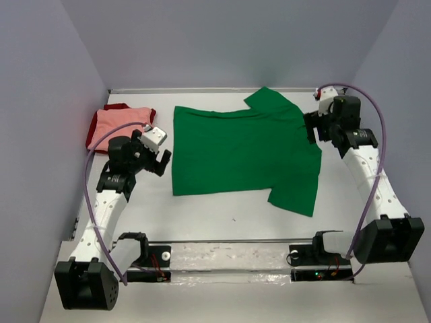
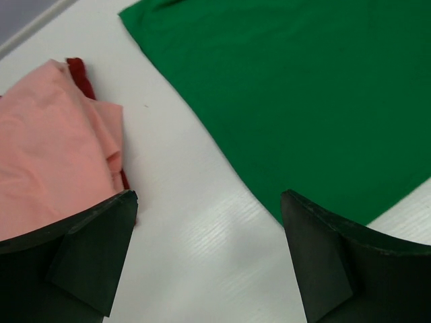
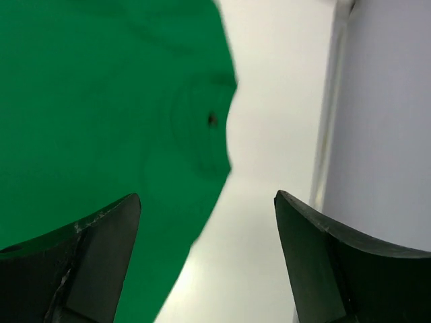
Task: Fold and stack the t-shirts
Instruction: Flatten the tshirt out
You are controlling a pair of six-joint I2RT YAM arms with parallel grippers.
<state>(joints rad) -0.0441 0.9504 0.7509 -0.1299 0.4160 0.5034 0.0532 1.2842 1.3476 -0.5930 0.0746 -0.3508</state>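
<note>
A bright green t-shirt (image 1: 242,151) lies spread flat in the middle of the table, sleeves toward the right. A salmon pink t-shirt (image 1: 118,126) lies folded at the back left on top of a dark red one (image 1: 138,109). My left gripper (image 1: 163,161) hovers open between the pink pile and the green shirt's left edge, over bare table (image 2: 209,222); the pink shirt (image 2: 47,148), a dark red edge (image 2: 79,74) and the green shirt (image 2: 303,87) all show in that wrist view. My right gripper (image 1: 310,129) stands open at the green shirt's right edge (image 3: 207,222), holding nothing, with green cloth (image 3: 101,121) by its left finger.
Grey walls (image 3: 384,121) enclose the white table (image 1: 222,215) on the left, back and right; the right gripper is close to the right wall. A taped strip and the arm bases (image 1: 229,256) line the near edge.
</note>
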